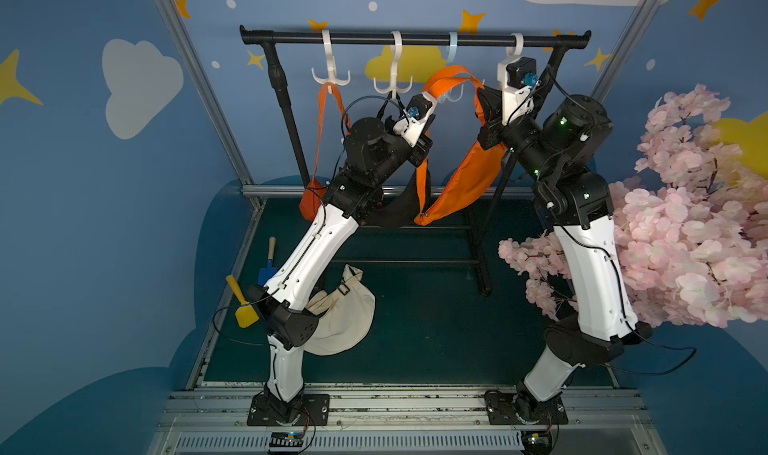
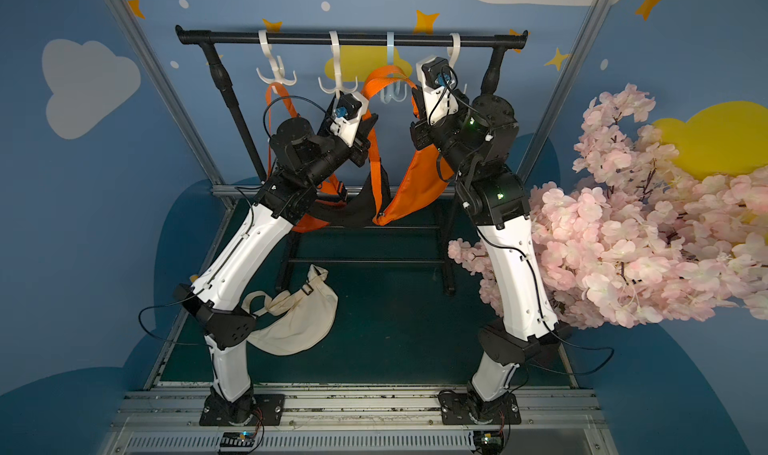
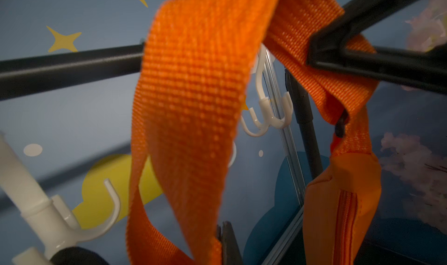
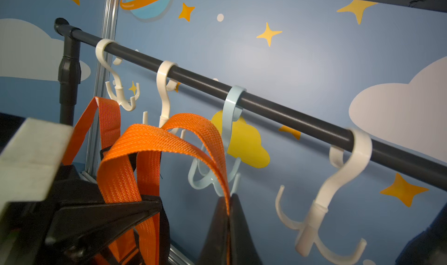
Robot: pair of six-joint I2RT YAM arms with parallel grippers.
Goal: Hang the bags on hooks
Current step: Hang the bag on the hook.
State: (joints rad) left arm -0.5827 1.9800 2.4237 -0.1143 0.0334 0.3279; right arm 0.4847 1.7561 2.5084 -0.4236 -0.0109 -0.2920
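An orange bag hangs between my two grippers by its orange strap. The strap arches up just in front of the light blue hook on the black rail. Whether it touches the prongs I cannot tell. My left gripper is shut on the strap's left part. Shut on the right part, just above the bag, is my right gripper. In the left wrist view the right gripper's fingers clamp the strap.
Another orange bag hangs from the leftmost white hook. White hooks flank the blue one. A black bag hangs from the second white hook from the left. On the table lie a cream bag and toy shovels. Pink blossoms crowd the right.
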